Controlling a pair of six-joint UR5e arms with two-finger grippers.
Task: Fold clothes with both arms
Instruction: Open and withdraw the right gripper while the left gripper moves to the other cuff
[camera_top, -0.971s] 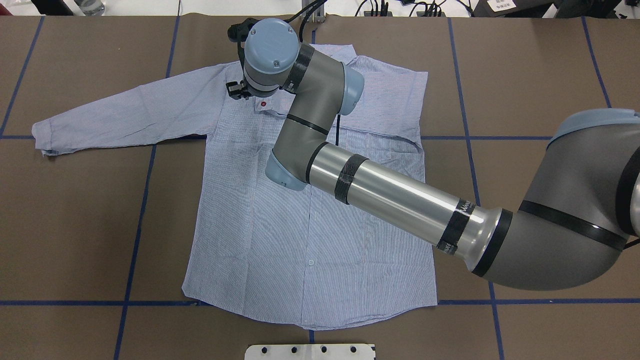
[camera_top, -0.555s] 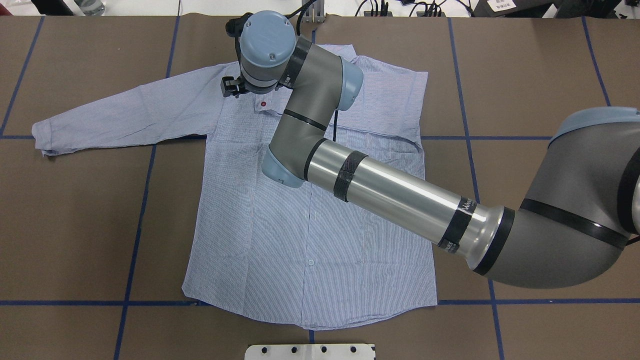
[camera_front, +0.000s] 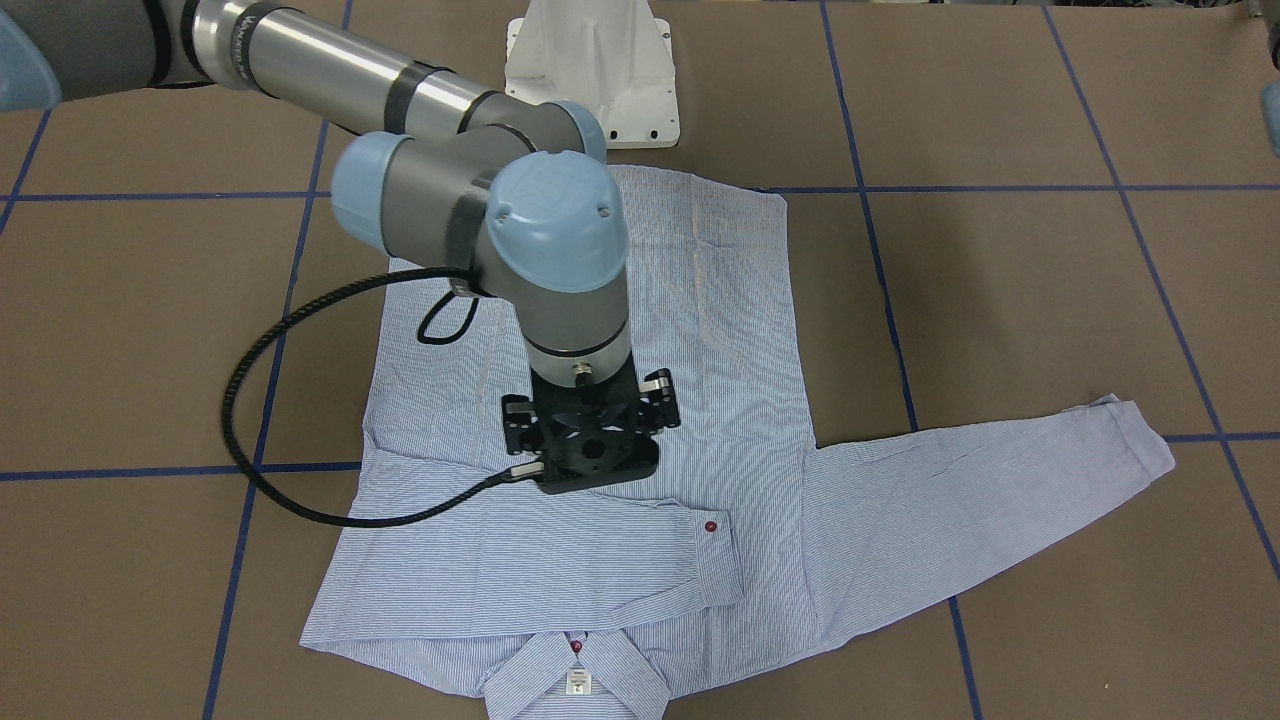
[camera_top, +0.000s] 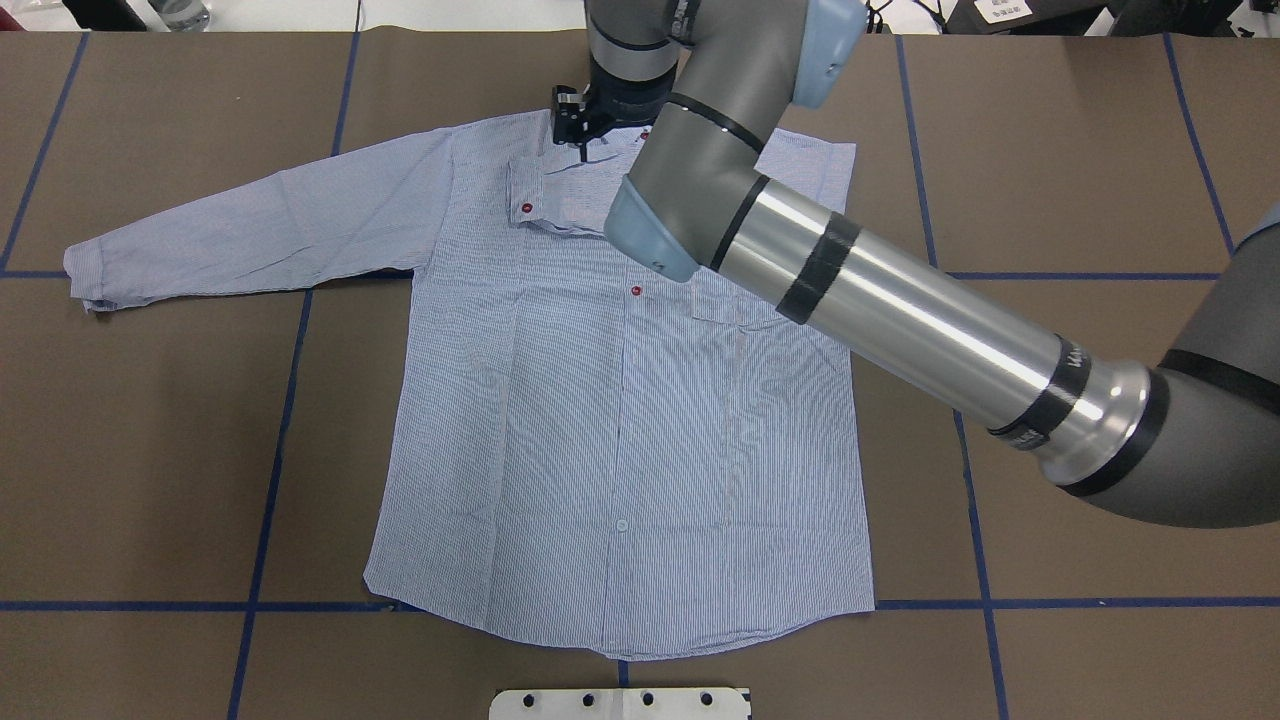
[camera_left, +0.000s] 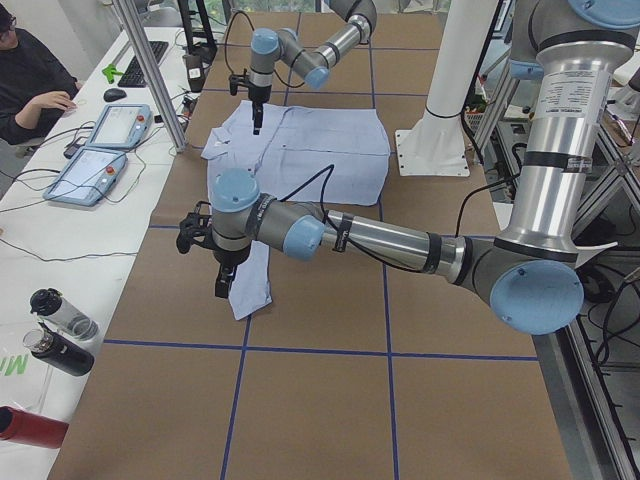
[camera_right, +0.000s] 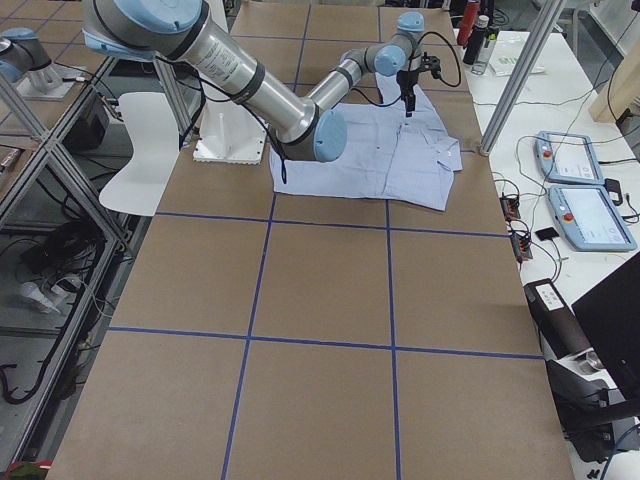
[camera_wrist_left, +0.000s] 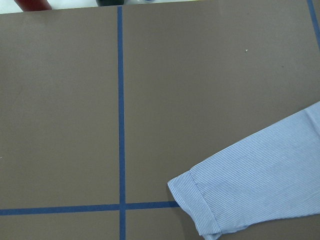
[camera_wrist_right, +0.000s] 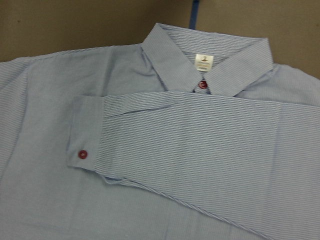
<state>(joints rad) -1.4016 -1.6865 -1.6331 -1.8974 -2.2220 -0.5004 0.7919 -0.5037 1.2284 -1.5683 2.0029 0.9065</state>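
The left hand hangs over the desk, and only the side view shows it, so I cannot tell how far open it is. No cloth seems to hang from it. Just below it and a little to one side lies the cuff of the shirt's outstretched left sleeve. From that cuff the sleeve's long axis runs straight away from the left hand towards the shoulder and the body of the pinstriped shirt, which lies flat and front up.

The right hand hovers well apart from that cuff, above the upper chest. It grips nothing, though its opening is hidden from above. Under it the right sleeve is already folded across the chest, just below the collar.

Of the 2 arms, the left is plainly nearer the unfolded sleeve. The next fold probably carries the cuff along the sleeve's own line, inward towards the right hand.
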